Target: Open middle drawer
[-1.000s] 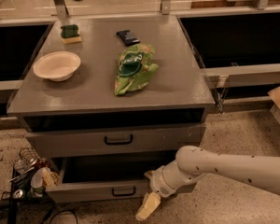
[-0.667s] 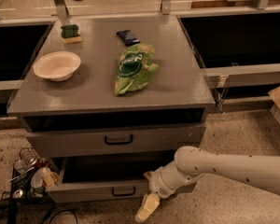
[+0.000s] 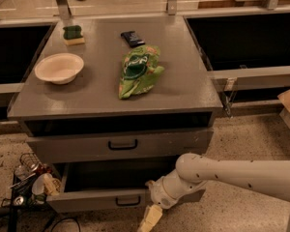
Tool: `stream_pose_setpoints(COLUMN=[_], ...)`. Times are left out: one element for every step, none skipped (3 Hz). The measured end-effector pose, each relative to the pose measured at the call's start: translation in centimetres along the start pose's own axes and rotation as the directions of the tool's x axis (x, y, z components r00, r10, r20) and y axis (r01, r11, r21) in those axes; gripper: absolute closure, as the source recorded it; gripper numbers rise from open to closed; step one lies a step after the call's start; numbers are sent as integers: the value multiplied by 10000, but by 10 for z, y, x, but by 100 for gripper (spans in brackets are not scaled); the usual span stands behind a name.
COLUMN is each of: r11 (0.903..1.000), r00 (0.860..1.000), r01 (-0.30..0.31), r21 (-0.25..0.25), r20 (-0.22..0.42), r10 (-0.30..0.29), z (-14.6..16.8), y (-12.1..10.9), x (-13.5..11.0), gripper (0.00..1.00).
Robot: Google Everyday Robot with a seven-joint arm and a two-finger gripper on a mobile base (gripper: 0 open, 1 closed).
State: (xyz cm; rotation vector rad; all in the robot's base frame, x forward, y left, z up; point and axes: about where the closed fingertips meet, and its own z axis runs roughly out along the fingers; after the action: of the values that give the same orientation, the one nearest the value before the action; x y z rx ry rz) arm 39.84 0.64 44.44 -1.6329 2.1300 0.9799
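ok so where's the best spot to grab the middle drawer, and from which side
Take the small black loop handle at the centre of the middle drawer front panel, coming straight in from the front. The panel is flat and plain, and only the loop stands out to hook. The hand hangs well below and right of the handle.

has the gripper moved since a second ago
No, not noticeably: the gripper hangs in the same spot as before, well below and right of the handle on the middle drawer.
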Motion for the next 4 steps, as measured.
stream_pose_setpoints(r11=[10000, 9986, 9934, 9868], r00=[10000, 9999, 9979, 9924], r01=[0, -7, 406, 899], r21=[-3, -533, -1069, -1347], r20=[1, 137, 539, 962], r10=[0, 15, -350, -773], z=[0, -1, -13, -26], y=[0, 7, 29, 53], x=[0, 1, 0, 1], gripper=[0, 0, 0, 0])
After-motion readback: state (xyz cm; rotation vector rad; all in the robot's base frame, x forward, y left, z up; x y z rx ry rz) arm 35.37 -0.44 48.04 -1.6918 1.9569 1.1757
